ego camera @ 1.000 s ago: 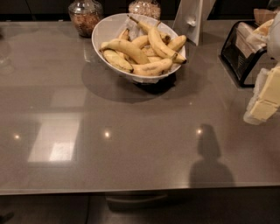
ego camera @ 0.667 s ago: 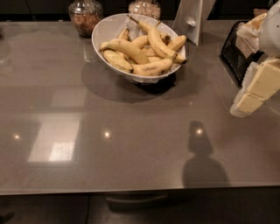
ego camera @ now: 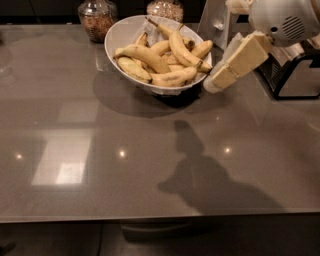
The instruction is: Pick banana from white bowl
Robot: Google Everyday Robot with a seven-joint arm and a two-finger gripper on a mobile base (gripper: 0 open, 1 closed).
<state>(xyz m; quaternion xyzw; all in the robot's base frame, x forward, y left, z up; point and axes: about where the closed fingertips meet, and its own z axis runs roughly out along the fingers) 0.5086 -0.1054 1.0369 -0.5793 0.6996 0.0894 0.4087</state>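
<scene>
A large glossy white bowl (ego camera: 116, 36) stands on the grey counter at the back, a little left of the middle. It holds several yellow bananas (ego camera: 150, 58), piled across each other, some with brown spots. My gripper (ego camera: 214, 84) comes in from the upper right on a white arm. It hangs above the counter just right of the bowl's rim, pointing down and to the left. It holds nothing that I can see. Its shadow falls on the counter in front of the bowl.
Two glass jars stand behind the bowl, one with brown contents at the left (ego camera: 97, 17) and one with paler contents behind the middle (ego camera: 165, 7). A grey upright stand (ego camera: 215, 20) is at the back right. A black wire rack (ego camera: 295, 75) stands at the right edge.
My gripper has moved left from the right edge to just beside the bowl's right rim. Its shadow has moved left too. The view has not moved.
</scene>
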